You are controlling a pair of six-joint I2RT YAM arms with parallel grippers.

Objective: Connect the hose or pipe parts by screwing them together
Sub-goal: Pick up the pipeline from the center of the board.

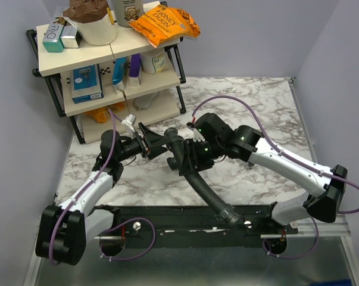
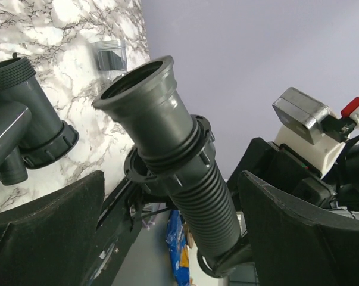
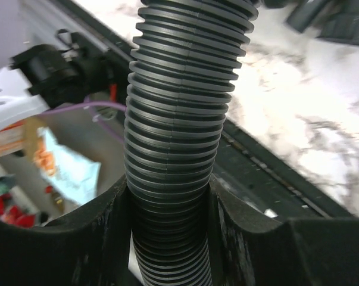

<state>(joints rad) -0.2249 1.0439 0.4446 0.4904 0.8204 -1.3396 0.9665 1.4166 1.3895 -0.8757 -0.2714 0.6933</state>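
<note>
Hose (image 3: 173, 107) is pinched by the right gripper (image 1: 191, 156); the left gripper (image 1: 148, 145) is spread wide. Best to line the hose mouth up straight with the pipe fitting (image 2: 15, 119) near the left gripper before twisting.

Look, your marble table (image 1: 256, 107) carries the shelf rack (image 1: 55, 59). The grey pipe fitting (image 2: 18, 113) lies on the marble, with a short threaded pipe stub (image 2: 111, 56) standing near it.
</note>
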